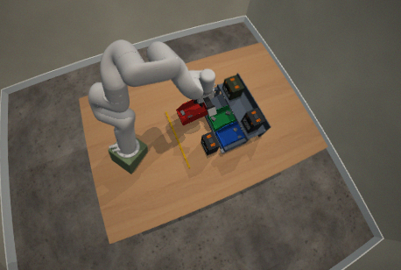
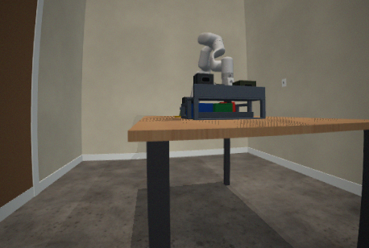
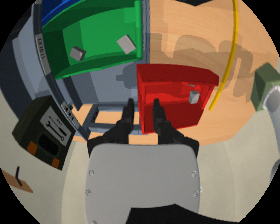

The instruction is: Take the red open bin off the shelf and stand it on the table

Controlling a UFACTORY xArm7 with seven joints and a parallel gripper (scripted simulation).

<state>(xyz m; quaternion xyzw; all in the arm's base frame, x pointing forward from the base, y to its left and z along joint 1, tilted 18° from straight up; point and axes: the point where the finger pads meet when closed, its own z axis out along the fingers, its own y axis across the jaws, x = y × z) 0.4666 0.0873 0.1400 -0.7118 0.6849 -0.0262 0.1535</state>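
The red open bin point(image 1: 194, 114) point(image 2: 234, 107) point(image 3: 176, 119) sticks out in front of the shelf point(image 2: 230, 93) point(image 3: 101, 94), over the table, with small grey parts in it. Its shelf-side end overlaps the shelf's front edge in the wrist view; what bears it underneath is hidden. My gripper point(image 3: 143, 105) is partly open around that end wall, one finger inside the bin and one outside, with gaps beside the wall. The green bin point(image 1: 222, 118) point(image 2: 222, 108) point(image 3: 98, 42) and the blue bin point(image 1: 230, 136) point(image 2: 203, 107) look level on the shelf.
Dark boxes with orange latches point(image 1: 234, 86) point(image 1: 252, 118) stand on the shelf's upper level, one close to my gripper. Another dark box point(image 1: 210, 143) stands on the table beside the blue bin. A yellow line point(image 1: 177, 139) point(image 3: 235, 45) runs between the bins and the arm's base.
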